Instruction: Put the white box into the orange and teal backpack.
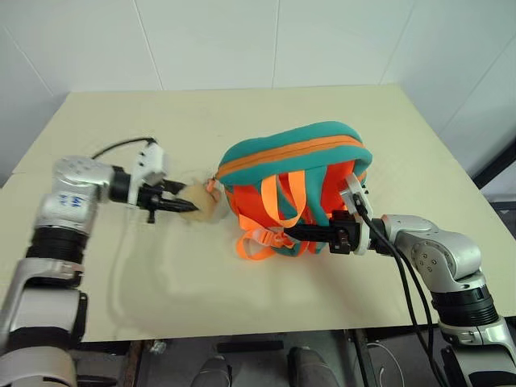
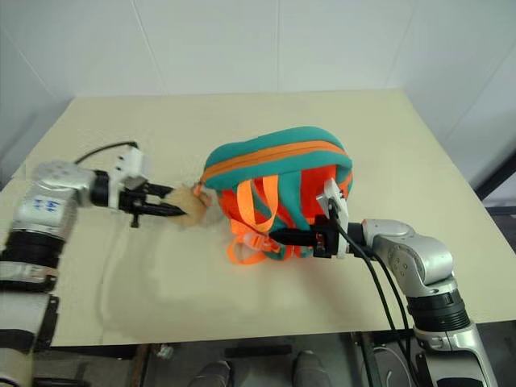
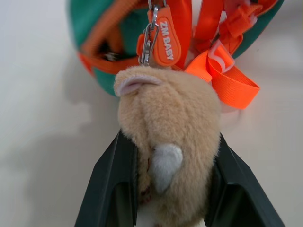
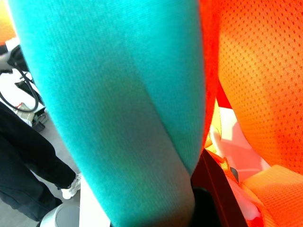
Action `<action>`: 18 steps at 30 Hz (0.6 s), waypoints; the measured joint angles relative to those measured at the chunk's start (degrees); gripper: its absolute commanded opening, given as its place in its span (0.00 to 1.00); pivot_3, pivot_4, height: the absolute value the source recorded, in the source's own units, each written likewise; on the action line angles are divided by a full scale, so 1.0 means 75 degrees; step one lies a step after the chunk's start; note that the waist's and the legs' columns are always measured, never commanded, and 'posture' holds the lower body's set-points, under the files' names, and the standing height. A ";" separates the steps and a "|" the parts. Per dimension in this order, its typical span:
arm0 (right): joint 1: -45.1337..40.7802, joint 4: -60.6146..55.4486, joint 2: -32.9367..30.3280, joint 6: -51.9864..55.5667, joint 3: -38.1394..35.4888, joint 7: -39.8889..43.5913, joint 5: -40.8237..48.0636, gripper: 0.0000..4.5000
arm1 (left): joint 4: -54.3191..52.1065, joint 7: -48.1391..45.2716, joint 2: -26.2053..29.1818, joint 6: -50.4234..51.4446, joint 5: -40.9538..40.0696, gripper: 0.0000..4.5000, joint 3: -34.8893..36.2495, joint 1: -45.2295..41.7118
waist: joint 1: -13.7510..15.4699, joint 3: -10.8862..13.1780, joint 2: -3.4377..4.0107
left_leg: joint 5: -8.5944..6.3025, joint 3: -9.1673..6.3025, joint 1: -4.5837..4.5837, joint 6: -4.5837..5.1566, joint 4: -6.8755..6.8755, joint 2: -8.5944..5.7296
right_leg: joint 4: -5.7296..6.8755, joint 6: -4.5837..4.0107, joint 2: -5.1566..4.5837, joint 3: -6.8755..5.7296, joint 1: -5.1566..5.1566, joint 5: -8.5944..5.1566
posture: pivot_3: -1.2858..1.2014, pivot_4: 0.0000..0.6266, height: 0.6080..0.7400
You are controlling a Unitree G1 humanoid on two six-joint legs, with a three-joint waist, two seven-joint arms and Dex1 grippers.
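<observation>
**Left gripper clamped on plush toy, right on teal strap**

Left gripper (image 3: 173, 198) is closed on the tan plush toy (image 3: 170, 137) clipped to the orange and teal backpack (image 1: 294, 181), which is stood near mid-table (image 1: 242, 113), zipper partly open at the toy end, contents not discernible. Right gripper (image 1: 302, 234) is shut on a teal strap (image 4: 118, 109) at the bag's base. Both arms are held low, pointing inward.
</observation>
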 measured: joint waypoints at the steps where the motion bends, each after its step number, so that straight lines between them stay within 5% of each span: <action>1: -0.0003 0.0015 -0.0005 0.0002 -0.0002 0.0002 -0.0003 0.00 | 0.0387 0.0164 -0.0233 -0.0181 0.0111 0.31 0.0006 -0.0224 | 0.0008 0.0000 0.0000 | 0.0003 0.0000 0.0000 0.0003 0.0001 -0.0001 | 0.0002 0.0000 0.0000 0.0000 0.0000 0.0002 | 0.52 0.24 1.00; 7: -0.0053 0.0027 0.0017 0.0010 -0.0011 -0.0014 0.0006 0.00 | 0.1653 0.1053 -0.1336 -0.0829 0.0445 0.31 0.0108 -0.0901 | 0.0011 -0.0001 -0.0001 | 0.0008 -0.0001 0.0000 0.0009 0.0010 -0.0009 | -0.0001 0.0008 -0.0008 -0.0002 0.0009 0.0011 | 0.52 0.24 1.00; 18: 0.0106 -0.0059 0.0034 0.0026 -0.0138 -0.0259 0.0094 0.00 | 0.1433 0.0106 -0.0938 -0.0028 0.0083 0.31 0.0760 -0.1967 | -0.0002 0.0002 -0.0006 | 0.0008 -0.0006 -0.0008 0.0009 0.0006 -0.0008 | -0.0001 0.0008 -0.0007 -0.0005 0.0005 0.0011 | 0.52 0.24 1.00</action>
